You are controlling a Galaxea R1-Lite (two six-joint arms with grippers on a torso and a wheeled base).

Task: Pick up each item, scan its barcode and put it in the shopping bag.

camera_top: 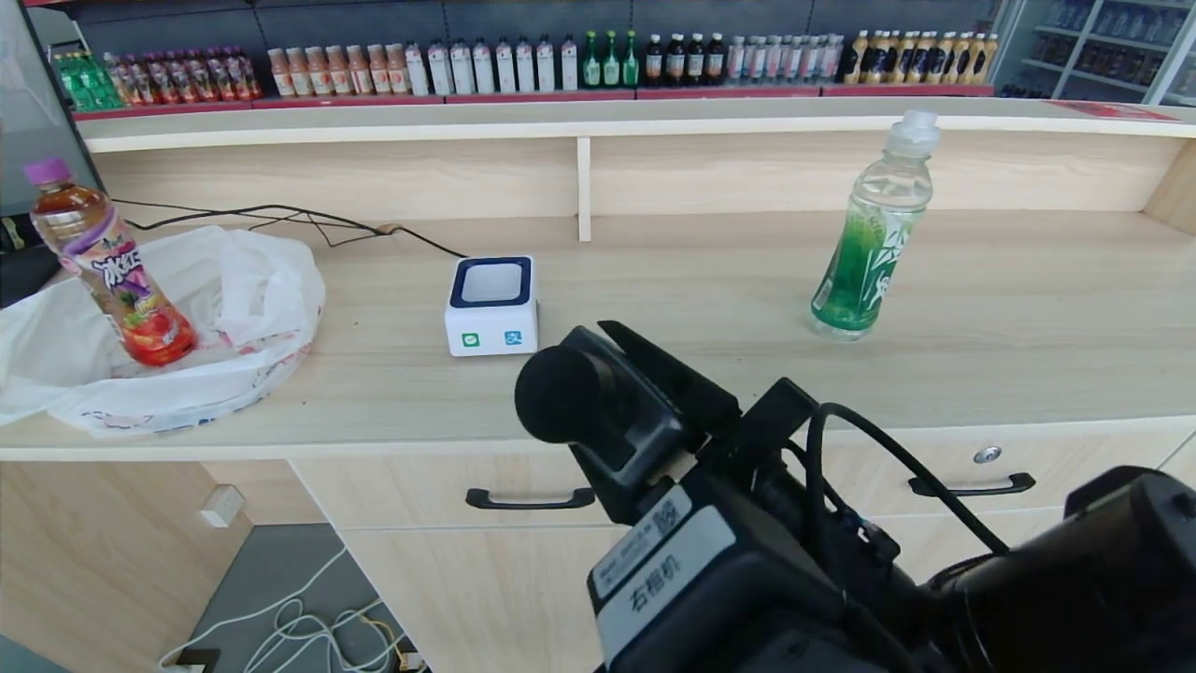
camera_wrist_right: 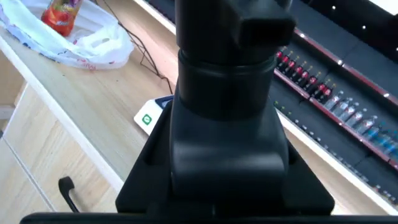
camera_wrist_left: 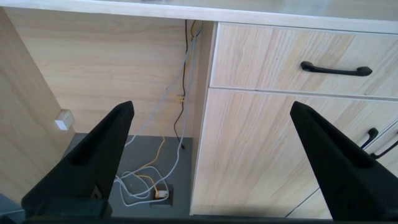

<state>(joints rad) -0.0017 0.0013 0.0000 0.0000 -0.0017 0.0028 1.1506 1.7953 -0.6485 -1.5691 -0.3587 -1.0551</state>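
Counter (camera_top: 701, 299), light wood; shopping bag (camera_top: 262, 280), white, at its left end, a red bottle (camera_top: 112, 271) standing in it; right gripper (camera_top: 635, 374), before the front edge, grip cannot be told; left gripper (camera_wrist_left: 211, 109), spread wide, empty, in front of the counter and higher than its top; green bottle (camera_top: 874, 234), upright, right side; scanner (camera_top: 492, 304), between bag and green bottle.

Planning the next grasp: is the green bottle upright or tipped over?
Upright: the green bottle stands on its base on the counter, cap uppermost, nothing touching it.
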